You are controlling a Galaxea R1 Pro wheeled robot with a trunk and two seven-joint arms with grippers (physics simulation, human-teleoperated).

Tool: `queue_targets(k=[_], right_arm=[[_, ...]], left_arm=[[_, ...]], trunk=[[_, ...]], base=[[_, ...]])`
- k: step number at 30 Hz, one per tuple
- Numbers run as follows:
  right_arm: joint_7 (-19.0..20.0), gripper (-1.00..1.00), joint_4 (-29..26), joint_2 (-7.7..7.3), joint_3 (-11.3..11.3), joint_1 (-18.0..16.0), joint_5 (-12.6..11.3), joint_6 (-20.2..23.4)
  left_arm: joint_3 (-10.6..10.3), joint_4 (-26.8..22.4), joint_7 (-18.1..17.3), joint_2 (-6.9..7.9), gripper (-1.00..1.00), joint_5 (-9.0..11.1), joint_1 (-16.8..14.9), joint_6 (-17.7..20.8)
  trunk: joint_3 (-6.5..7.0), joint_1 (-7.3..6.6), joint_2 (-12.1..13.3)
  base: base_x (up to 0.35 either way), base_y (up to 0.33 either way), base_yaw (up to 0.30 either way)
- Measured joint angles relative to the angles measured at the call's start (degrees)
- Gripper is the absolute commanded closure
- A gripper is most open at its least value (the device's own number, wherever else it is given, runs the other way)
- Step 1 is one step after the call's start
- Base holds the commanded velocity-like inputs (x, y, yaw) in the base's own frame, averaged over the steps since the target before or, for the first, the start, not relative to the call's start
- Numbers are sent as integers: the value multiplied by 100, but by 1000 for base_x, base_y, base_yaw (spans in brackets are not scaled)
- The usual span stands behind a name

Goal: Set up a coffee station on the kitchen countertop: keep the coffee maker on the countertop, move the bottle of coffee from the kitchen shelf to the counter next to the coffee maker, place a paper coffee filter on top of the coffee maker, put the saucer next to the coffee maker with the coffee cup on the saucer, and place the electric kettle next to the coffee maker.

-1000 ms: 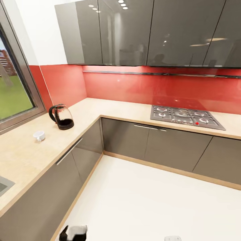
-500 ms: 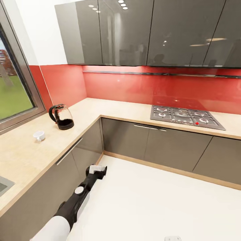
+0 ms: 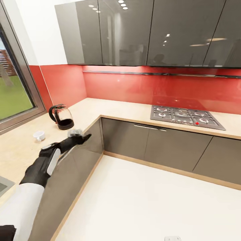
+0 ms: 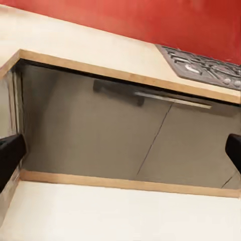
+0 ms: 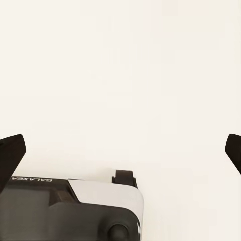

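A glass electric kettle with a black base and handle stands on the beige countertop under the window. A small white coffee cup sits on the counter in front of the kettle, toward me. My left gripper hovers at the counter's front edge, a short way right of the kettle and apart from it. In the left wrist view the left gripper is open, its fingers wide apart with cabinet fronts between them. My right gripper is open over the white floor.
A gas hob is set in the back counter at the right. A sink corner shows at the near left. Grey base cabinets line the L-shaped counter, glossy wall cabinets hang above, and white floor lies ahead.
My left arm has swung up from the bottom of the head view to the counter edge, ending just right of the kettle. Kettle and cup have not moved.
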Motion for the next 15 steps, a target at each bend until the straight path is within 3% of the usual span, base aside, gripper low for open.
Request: queue_targets(k=[1,2,3,4,7,10,15], right_arm=[[6,-100,0,0,-1,0,12,-4],[7,-100,0,0,1,0,10,-6],[8,-100,0,0,1,0,8,-6],[8,-100,0,0,1,0,7,-7],[10,-100,0,0,1,0,6,-6],[22,-100,-7,3,1,0,2,-6],[31,-100,-25,14,2,1,-4,-1]], left_arm=[[397,-302,-228,484,-100,127,-3,373],[520,-348,-264,837,-100,138,-3,434],[619,-371,-285,930,-100,152,-1,489],[801,-398,-352,1259,-100,166,0,647],[898,-491,-492,1655,-100,165,0,893],[951,-577,-506,1762,-100,121,38,931],[1335,-590,-502,1819,-100,-45,92,913]], trunk=[[0,0,0],[0,-1,-2],[-1,0,0],[0,1,2],[0,-1,-1],[-1,0,0],[-1,0,0]], base=[[0,0,0],[0,0,0],[0,0,0],[0,0,0],[0,0,0],[0,0,0],[0,0,0]])
